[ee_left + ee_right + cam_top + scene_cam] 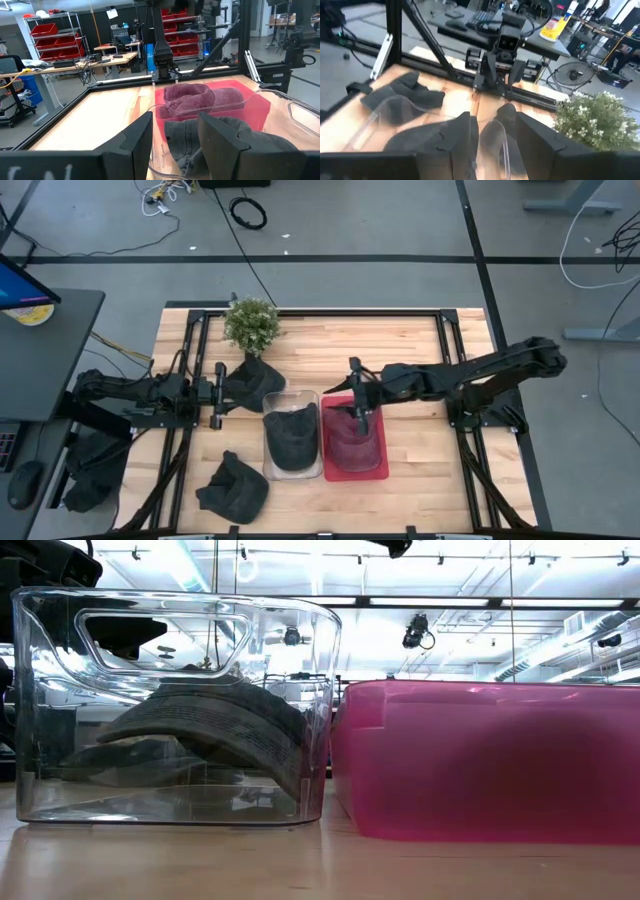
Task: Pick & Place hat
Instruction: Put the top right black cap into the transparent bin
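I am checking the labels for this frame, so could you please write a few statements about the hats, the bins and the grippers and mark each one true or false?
1. A dark hat lies in the clear bin. True.
2. The red bin is empty. False: a reddish hat lies in it.
3. A loose dark hat lies on the table in front of the clear bin. True.
4. The right gripper hangs above the plant. False: it hangs above the red bin.
5. The left gripper is shut on a hat. False: it is open, holding nothing.
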